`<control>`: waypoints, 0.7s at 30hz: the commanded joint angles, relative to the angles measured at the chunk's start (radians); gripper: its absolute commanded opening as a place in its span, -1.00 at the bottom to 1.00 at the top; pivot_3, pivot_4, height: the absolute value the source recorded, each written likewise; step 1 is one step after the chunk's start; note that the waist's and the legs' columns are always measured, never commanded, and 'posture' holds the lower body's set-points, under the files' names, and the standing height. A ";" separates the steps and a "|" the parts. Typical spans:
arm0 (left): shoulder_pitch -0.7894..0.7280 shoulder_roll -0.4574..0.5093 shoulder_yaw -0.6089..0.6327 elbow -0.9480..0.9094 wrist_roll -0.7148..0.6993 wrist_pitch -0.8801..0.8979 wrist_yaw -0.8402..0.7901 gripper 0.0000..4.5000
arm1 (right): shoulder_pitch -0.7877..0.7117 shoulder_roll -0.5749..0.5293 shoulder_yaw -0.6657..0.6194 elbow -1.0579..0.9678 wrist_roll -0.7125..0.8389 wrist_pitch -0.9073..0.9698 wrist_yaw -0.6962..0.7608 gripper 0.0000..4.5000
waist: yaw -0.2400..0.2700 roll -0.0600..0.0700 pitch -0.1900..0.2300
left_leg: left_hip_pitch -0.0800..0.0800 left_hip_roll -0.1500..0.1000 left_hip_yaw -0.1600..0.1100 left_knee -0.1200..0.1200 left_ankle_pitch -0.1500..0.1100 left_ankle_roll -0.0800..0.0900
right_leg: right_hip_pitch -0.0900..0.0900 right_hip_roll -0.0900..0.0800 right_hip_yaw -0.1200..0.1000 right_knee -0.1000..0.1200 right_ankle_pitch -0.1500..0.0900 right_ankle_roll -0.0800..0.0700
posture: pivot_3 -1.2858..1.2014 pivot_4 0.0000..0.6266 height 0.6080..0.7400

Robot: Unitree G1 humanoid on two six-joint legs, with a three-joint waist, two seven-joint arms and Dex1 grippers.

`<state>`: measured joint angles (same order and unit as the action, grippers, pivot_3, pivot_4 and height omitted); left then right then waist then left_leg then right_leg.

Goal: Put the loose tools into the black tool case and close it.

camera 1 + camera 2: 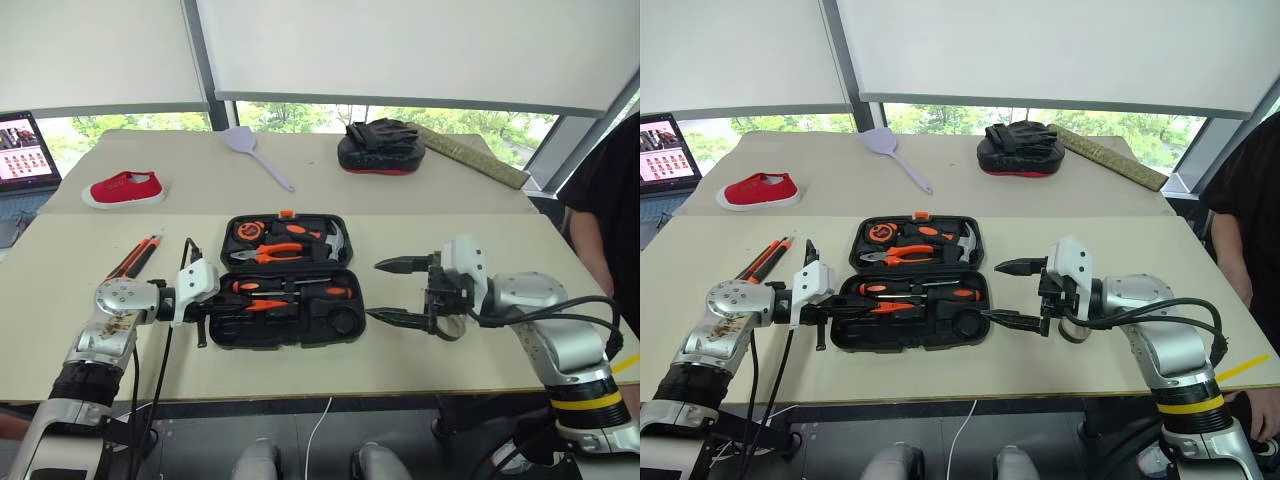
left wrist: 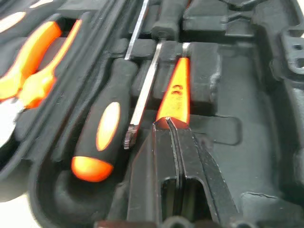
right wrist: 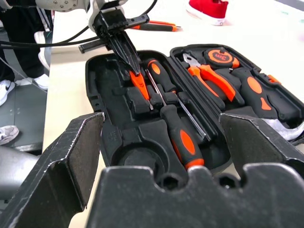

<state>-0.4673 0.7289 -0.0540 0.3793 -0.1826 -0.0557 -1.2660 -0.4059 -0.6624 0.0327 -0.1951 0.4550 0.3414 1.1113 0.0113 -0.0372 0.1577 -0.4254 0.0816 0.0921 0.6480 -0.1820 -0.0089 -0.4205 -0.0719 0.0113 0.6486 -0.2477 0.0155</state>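
Step in hand: seating the small orange tester screwdriver (image 2: 175, 92) in the near half of the open black tool case (image 1: 345, 345); left gripper (image 2: 172, 124) is pressed together, tips at the tester's end; whether pinching it, cannot tell. Right gripper (image 1: 398, 291) stands spread, just right of the case; utility knife (image 1: 134, 257) lies left of it; next: release, fetch knife. No legible writing.

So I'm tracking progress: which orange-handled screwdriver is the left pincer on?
The small all-orange tester screwdriver in the black tool case. The left pincer is shut at its end; the two black-and-orange screwdrivers lie alongside, untouched.
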 commanded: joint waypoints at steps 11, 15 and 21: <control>0.464 -0.029 0.536 -0.361 -0.349 0.131 0.210 -0.02 | 0.077 0.130 -0.112 0.040 0.030 -0.268 0.007 1.00 | -0.025 0.000 0.000 | -0.002 0.002 0.000 -0.003 0.000 0.000 | -0.003 0.002 0.001 -0.001 0.000 -0.001 | 0.03 -0.52 1.00; 0.696 -0.117 0.771 -0.449 -0.376 0.162 0.398 0.66 | 0.113 0.194 -0.142 0.054 0.092 -0.328 0.020 1.00 | -0.030 0.000 0.000 | 0.001 0.002 0.001 -0.004 -0.001 0.000 | -0.001 0.001 0.001 -0.002 0.000 -0.001 | 0.03 -0.52 1.00; 0.911 -0.199 0.972 -0.381 -0.392 0.196 0.555 0.96 | 0.150 0.243 -0.121 0.041 0.037 -0.440 -0.026 1.00 | -0.021 -0.003 -0.002 | 0.003 0.002 0.002 -0.004 -0.002 -0.003 | -0.002 -0.002 -0.001 -0.001 -0.003 -0.003 | 0.03 -0.52 1.00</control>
<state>0.4302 0.5324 0.8512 -0.0083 -0.5539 0.1335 -0.7651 -0.2598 -0.4272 -0.0726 -0.1187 0.5005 -0.0507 1.1140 -0.0093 -0.0405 0.1557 -0.4217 0.0837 0.0944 0.6442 -0.1872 -0.0176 -0.4236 -0.0749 0.0095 0.6469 -0.2529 0.0106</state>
